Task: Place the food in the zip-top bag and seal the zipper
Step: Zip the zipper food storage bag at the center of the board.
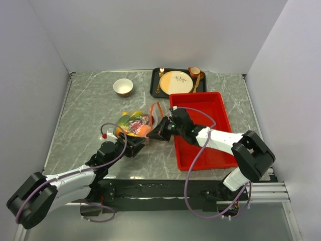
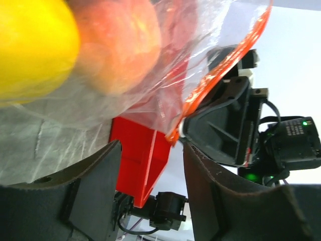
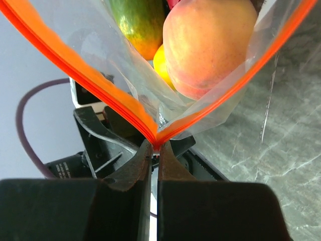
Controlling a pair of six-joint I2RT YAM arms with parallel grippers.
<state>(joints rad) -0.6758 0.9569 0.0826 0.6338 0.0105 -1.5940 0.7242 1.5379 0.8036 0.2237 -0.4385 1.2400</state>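
The zip-top bag (image 1: 134,123) lies in the middle of the tabletop (image 1: 85,105), just left of the red tray (image 1: 210,108). The fruit is inside it: a peach (image 3: 205,45), a mango (image 3: 138,25) and a lemon (image 2: 30,45) show through the clear plastic. The step in hand looks like closing the bag. The orange zipper (image 3: 100,95) is spread in a V shape, so the mouth is not shut yet. The right claw (image 3: 156,148) is pinched tight on one end of the zipper, where the two strips meet. The left claw (image 2: 150,150) is by the near side of the bag, fingers apart, holding nothing. Next, I think the left claw should hold the bag steady, and then the strips must be pressed together all along the mouth.
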